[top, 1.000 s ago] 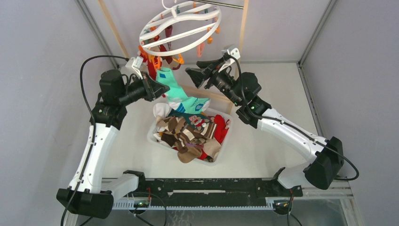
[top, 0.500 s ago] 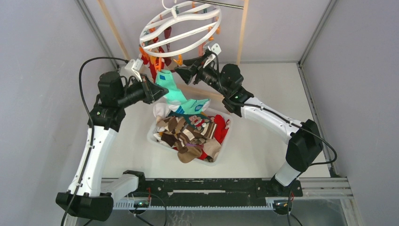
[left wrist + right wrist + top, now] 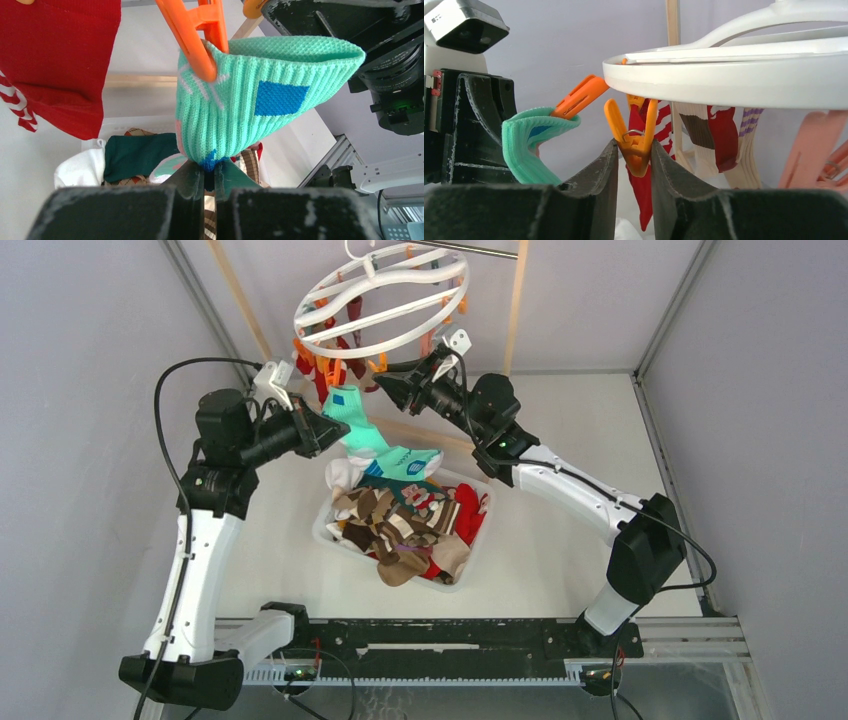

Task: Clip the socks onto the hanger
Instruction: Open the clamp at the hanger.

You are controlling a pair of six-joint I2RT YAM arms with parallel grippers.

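Note:
The white ring hanger (image 3: 400,340) hangs at the back, with orange and pink pegs and several socks clipped to it. My left gripper (image 3: 325,430) is shut on the mint-teal sock (image 3: 365,430) and holds its cuff up under the ring. In the left wrist view my left gripper (image 3: 209,172) pinches the sock (image 3: 240,110) at a blue patch, and an orange peg (image 3: 195,40) sits on the cuff's edge. My right gripper (image 3: 385,385) is closing on another orange peg (image 3: 634,145). In the right wrist view the right gripper (image 3: 634,150) is beside the sock (image 3: 524,145) and under the ring (image 3: 724,80).
A translucent tub (image 3: 485,515) in the table's middle holds a heap of brown, tan, red and dark green socks (image 3: 400,525). Pale wooden poles (image 3: 517,310) stand behind the hanger. A red sock (image 3: 60,65) hangs close to the left of the teal one.
My right gripper has swung left to the hanger and is closing round an orange peg. My left gripper has lifted the teal sock slightly up and left.

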